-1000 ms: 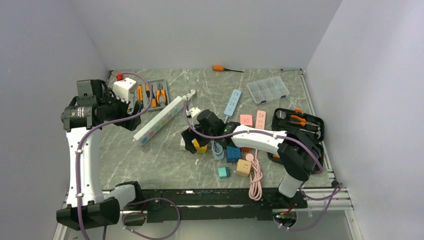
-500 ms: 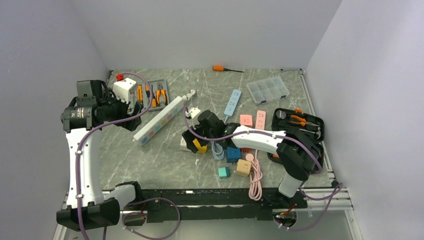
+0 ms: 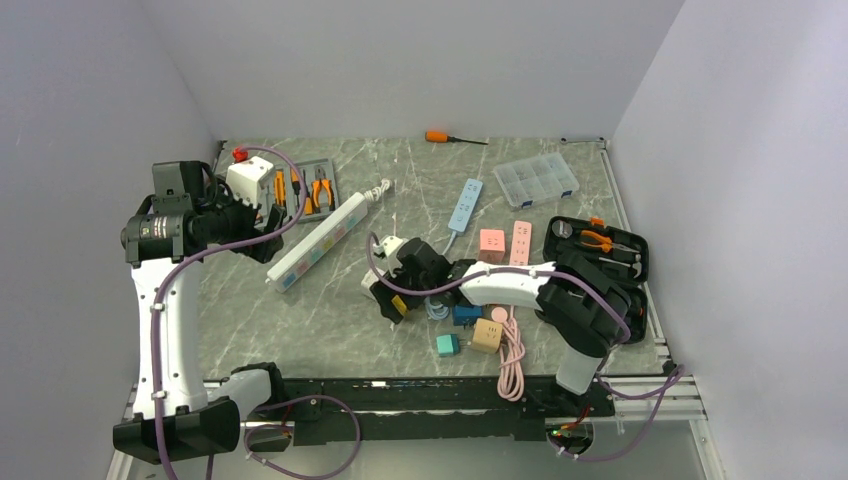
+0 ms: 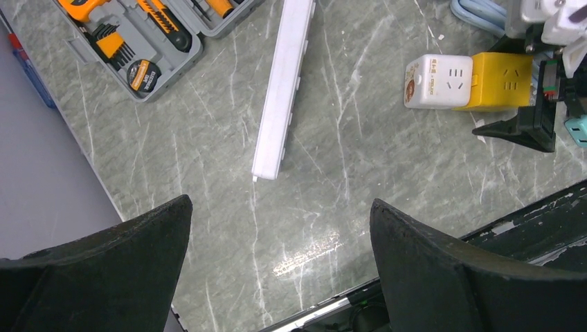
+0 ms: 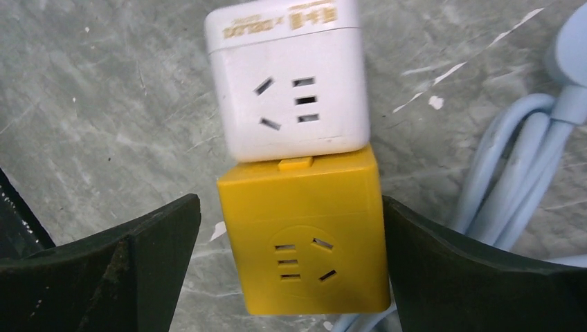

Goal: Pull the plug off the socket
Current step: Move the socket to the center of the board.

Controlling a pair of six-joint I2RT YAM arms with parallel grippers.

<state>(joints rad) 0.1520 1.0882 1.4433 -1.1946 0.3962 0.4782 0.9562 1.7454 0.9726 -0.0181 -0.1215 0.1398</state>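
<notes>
A yellow cube plug (image 5: 304,235) is joined end to end with a white cube socket (image 5: 287,83) on the marble table. My right gripper (image 5: 287,214) is open and straddles the yellow cube: the right finger is at its side, and the left finger stands a small gap off. In the top view the right gripper (image 3: 395,293) covers most of the pair, with a bit of the yellow plug (image 3: 399,305) showing. My left gripper (image 4: 280,207) is open and empty, held high over the left of the table (image 3: 255,225). Its view shows the yellow plug (image 4: 502,81) and the white socket (image 4: 438,81).
A long white power strip (image 3: 320,240) lies left of the pair. A light blue cable (image 5: 512,159) coils just right of the cubes. Blue (image 3: 465,313), teal (image 3: 447,344) and tan (image 3: 487,335) cubes and a pink cable (image 3: 512,360) lie near. Tool cases (image 3: 305,187) (image 3: 597,250) sit at the sides.
My right gripper has moved a little nearer and lower, closing in around the yellow cube. The left arm has not moved.
</notes>
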